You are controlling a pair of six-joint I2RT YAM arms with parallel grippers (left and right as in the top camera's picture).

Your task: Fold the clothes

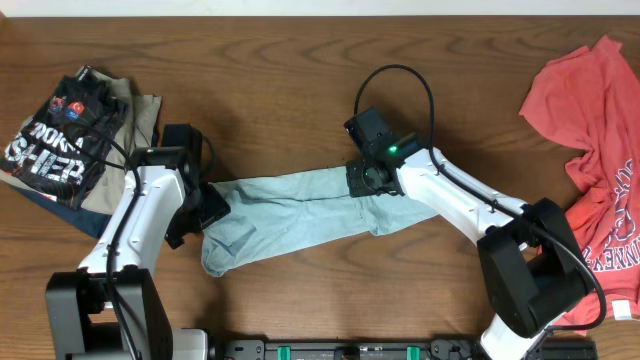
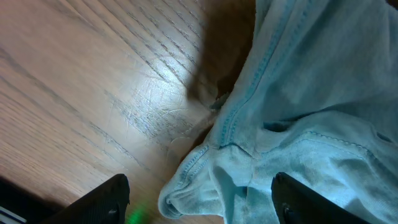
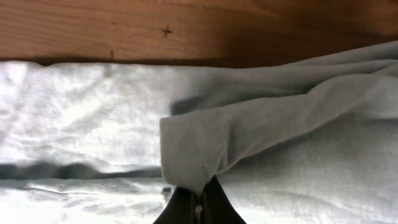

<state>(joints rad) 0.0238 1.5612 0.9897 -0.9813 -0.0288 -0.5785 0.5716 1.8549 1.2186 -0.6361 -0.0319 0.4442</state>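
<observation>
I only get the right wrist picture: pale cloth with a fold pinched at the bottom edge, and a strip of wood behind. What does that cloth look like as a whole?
Observer: From above it is a pale blue shirt, bunched into a long strip across the middle of the table. The right gripper pinches it toward its right end.
Operator: And the other arm, is it holding the shirt too?
Observer: No. The left gripper is at the strip's left end with its fingers wide open, and the hem lies loose between them.
</observation>
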